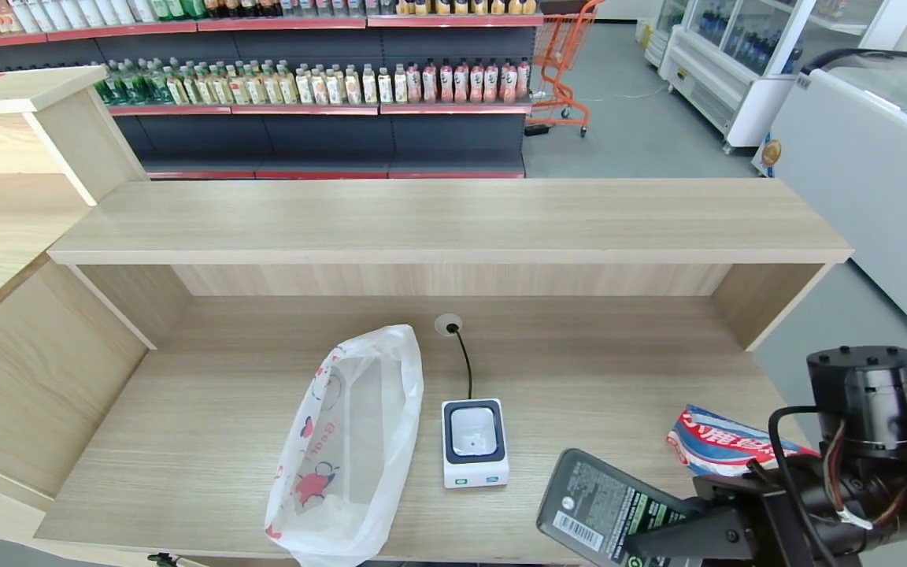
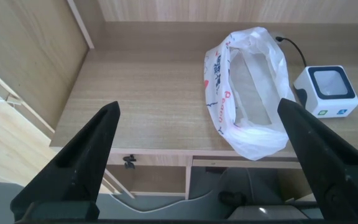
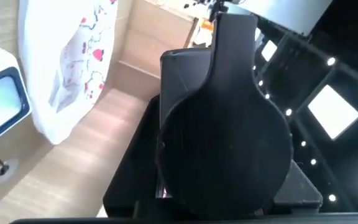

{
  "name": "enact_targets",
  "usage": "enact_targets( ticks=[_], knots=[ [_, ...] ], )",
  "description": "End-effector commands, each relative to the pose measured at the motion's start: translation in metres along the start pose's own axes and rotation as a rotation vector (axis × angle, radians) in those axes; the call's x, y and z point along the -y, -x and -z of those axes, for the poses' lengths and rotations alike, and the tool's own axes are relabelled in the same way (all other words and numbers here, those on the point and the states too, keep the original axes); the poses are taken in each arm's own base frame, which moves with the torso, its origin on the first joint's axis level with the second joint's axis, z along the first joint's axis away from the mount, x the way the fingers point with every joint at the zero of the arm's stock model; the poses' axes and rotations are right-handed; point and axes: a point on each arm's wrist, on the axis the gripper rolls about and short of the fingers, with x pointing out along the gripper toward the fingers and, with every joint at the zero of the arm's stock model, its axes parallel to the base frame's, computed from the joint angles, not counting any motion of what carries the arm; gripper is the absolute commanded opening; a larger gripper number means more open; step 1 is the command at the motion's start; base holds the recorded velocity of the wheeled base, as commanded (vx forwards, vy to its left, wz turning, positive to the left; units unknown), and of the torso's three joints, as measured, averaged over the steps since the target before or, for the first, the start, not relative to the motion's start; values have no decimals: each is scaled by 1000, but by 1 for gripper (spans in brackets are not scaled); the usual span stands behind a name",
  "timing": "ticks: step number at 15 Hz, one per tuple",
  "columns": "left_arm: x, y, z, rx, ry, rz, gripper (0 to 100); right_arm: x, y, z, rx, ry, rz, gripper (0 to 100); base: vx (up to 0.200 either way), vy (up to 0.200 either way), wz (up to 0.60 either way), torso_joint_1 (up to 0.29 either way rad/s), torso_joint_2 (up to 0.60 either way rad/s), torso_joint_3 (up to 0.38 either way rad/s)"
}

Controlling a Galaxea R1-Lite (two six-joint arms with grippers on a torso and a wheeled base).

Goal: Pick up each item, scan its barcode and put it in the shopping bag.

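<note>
One wide counter holds the floppy shopping bag. My right gripper pinches the dark packet by its edge, right of the scanner. It looks flat, light and slippery. My left gripper hangs spread wide, holding nothing.

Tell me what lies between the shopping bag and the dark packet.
The barcode scanner stands on the counter between shopping bag and dark packet, in the head view.
</note>
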Motion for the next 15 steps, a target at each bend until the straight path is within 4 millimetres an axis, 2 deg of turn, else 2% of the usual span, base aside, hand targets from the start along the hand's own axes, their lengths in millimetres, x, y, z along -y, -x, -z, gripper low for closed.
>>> enact_targets(
  ticks=[1, 2, 3, 6, 8, 9, 12, 15],
  knots=[
    [0, 0, 0, 0, 0, 0, 100, 0, -14, 2, 50, 12, 50, 0, 0, 0, 0, 0, 0, 0],
    [0, 0, 0, 0, 0, 0, 100, 7, -30, 3, 110, 49, 129, 0, 0, 0, 0, 0, 0, 0],
    [0, 0, 0, 0, 0, 0, 100, 7, -34, 4, 126, 60, 161, 0, 0, 0, 0, 0, 0, 0],
    [0, 0, 0, 0, 0, 0, 100, 4, -31, 6, 121, 52, 167, 0, 0, 0, 0, 0, 0, 0],
    [0, 0, 0, 0, 0, 0, 100, -6, -15, 10, 63, 29, 114, 0, 0, 0, 0, 0, 0, 0],
    [0, 0, 0, 0, 0, 0, 100, -7, -14, 11, 58, 28, 110, 0, 0, 0, 0, 0, 0, 0],
    [0, 0, 0, 0, 0, 0, 100, -15, -21, 15, 74, -7, 114, 0, 0, 0, 0, 0, 0, 0],
    [0, 0, 0, 0, 0, 0, 100, -15, -27, 18, 97, -16, 136, 0, 0, 0, 0, 0, 0, 0]
  ],
)
